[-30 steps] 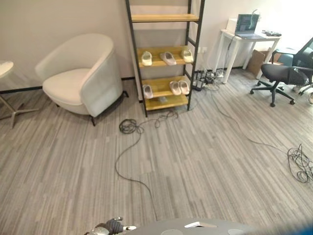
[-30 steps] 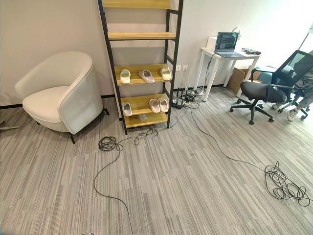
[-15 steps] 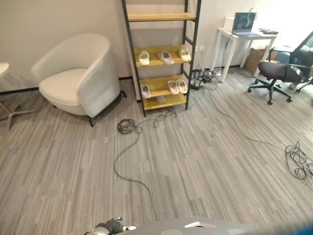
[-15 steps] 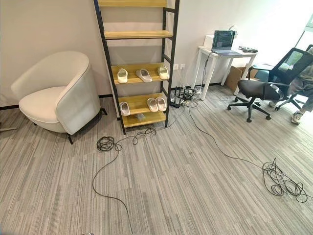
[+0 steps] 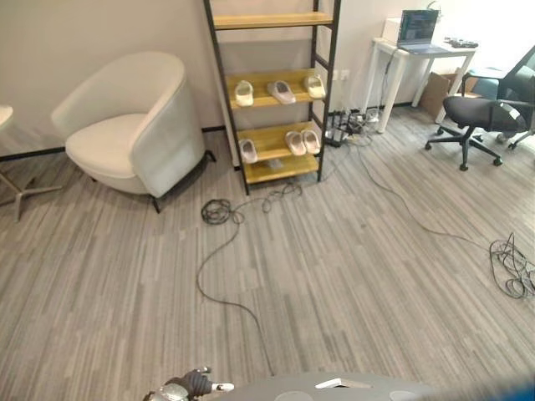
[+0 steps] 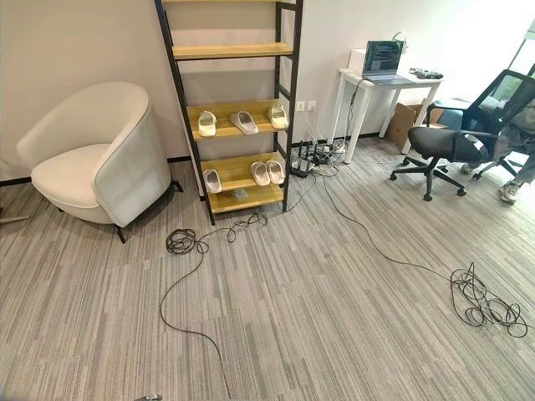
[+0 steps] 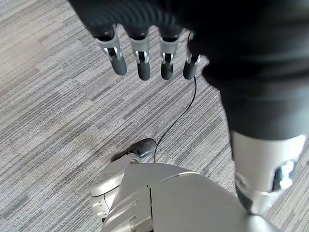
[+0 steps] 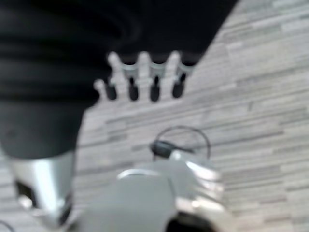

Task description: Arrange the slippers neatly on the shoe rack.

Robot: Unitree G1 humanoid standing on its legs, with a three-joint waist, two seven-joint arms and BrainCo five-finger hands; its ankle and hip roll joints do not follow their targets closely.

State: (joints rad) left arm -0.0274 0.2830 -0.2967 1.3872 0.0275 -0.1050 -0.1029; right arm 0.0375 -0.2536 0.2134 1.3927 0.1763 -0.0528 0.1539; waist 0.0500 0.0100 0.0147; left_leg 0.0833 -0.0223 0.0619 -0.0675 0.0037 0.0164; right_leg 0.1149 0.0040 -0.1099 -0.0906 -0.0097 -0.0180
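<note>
Nothing among the things has moved since a second ago. The slippers sit in two rows on the shoe rack, three on each middle shelf, against the wall beside a white armchair. The left hand and right hand hang over the carpet, fingers straight and empty.
</note>
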